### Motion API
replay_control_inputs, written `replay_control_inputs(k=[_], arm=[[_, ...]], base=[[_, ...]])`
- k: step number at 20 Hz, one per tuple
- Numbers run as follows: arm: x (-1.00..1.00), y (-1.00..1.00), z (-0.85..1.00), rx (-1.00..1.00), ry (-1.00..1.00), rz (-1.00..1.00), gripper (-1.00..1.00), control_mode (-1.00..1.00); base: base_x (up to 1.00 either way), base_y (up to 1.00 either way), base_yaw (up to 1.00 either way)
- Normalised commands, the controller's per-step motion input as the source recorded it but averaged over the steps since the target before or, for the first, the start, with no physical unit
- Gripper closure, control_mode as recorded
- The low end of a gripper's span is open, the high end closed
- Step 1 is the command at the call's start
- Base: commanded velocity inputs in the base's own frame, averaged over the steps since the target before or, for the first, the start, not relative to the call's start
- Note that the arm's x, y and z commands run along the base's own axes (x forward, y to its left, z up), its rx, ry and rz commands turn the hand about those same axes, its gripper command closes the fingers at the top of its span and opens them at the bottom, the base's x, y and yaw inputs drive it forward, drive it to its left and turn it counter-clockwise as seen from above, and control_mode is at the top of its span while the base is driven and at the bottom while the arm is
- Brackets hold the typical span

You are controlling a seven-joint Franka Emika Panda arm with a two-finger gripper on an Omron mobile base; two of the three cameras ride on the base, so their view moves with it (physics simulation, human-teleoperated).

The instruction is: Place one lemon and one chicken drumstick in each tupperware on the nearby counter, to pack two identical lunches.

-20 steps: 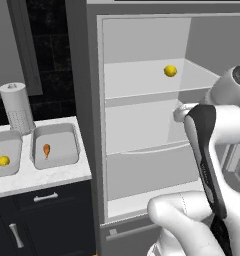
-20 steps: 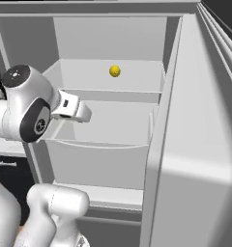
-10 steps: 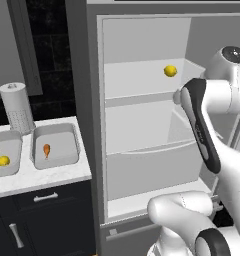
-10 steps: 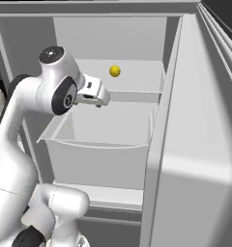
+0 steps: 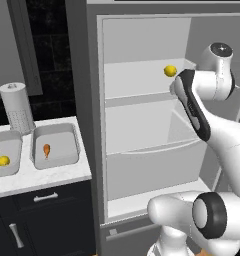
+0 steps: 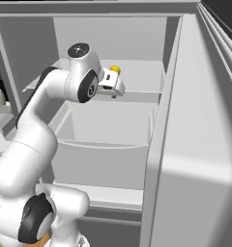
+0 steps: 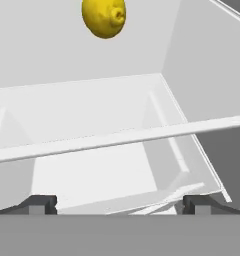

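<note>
The white arm's two-finger gripper [image 7: 119, 204] has its dark jaws spread wide and empty, aimed into the open grey fridge. Ahead, on the upper pale fridge shelf [image 5: 137, 80], sits the round yellow lemon [image 7: 104, 17], apart from the fingertips. Best to advance level above the shelf edge, centre the lemon between the jaws, then close gently, since it could roll.

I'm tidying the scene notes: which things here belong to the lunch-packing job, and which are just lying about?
Job:
- lemon on the fridge shelf
- open claw near it
- left tupperware, lemon and drumstick inside
- right tupperware, drumstick only
- counter

Lying about:
- paper towel roll
- fridge drawer
</note>
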Motion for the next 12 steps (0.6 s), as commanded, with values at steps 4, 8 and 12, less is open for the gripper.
replay_control_inputs(k=[4, 8, 12], arm=[[0.64, -0.06, 0.00, 0.00, 0.00, 0.00, -1.00, -1.00], [0.52, -0.02, 0.00, 0.00, -0.08, 0.01, -1.00, -1.00], [0.49, -0.01, -0.01, 0.00, -0.18, 0.03, -1.00, -1.00]], base=[[0.00, 0.00, 0.00], [0.00, 0.00, 0.00], [0.00, 0.00, 0.00]])
